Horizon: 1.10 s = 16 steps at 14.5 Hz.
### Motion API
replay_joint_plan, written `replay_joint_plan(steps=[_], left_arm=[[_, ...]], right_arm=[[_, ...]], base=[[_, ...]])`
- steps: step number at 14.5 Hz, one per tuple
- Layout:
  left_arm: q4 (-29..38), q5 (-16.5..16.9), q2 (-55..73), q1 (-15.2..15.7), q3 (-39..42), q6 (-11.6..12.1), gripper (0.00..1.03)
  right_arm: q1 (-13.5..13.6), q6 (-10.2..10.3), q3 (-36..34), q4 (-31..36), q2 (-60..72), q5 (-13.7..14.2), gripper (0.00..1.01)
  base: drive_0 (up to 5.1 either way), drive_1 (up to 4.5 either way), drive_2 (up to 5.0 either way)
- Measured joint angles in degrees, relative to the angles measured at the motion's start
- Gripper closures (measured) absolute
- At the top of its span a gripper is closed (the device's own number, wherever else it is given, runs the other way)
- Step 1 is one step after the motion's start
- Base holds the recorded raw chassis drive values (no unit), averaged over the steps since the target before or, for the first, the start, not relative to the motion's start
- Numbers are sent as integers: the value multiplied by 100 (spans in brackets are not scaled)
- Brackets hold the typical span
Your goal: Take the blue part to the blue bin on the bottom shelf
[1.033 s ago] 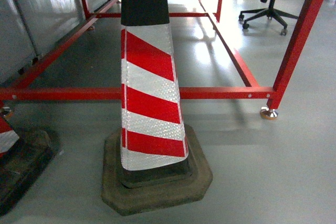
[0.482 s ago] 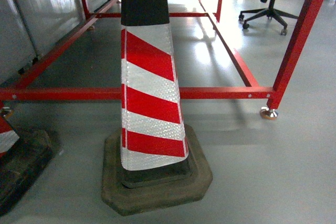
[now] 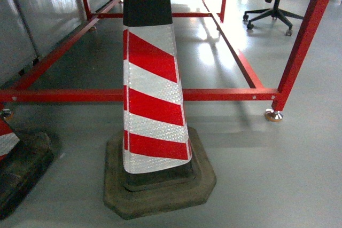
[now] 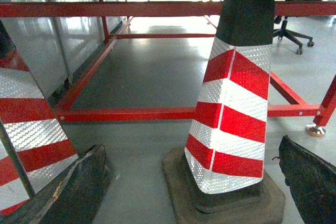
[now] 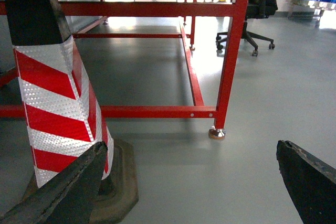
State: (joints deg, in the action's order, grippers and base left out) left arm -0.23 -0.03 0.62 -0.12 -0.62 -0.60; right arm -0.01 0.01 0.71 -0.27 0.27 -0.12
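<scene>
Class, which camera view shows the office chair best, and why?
The right wrist view: the office chair shows seat, column and wheeled base. The head view shows only its base; the left wrist view catches it partly, at the frame's edge.

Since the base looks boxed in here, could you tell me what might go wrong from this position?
1. The cone stands right ahead, close in front of the red frame; driving forward would likely hit it.
2. A second cone sits close on the left, so a left turn risks clipping it.
3. Blue bins show only far off, at the top right of both wrist views. Both grippers, left and right, look open and empty.
</scene>
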Motion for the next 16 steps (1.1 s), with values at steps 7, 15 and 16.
replay_joint_plan(steps=[7, 15, 16], left_arm=[[0, 0, 0, 0, 0, 0, 5], [0, 0, 0, 0, 0, 0, 5], [0, 0, 0, 0, 0, 0, 5]], right_arm=[[0, 0, 0, 0, 0, 0, 3], [0, 0, 0, 0, 0, 0, 3], [0, 0, 0, 0, 0, 0, 3]], base=[[0, 0, 0], [0, 0, 0], [0, 0, 0]])
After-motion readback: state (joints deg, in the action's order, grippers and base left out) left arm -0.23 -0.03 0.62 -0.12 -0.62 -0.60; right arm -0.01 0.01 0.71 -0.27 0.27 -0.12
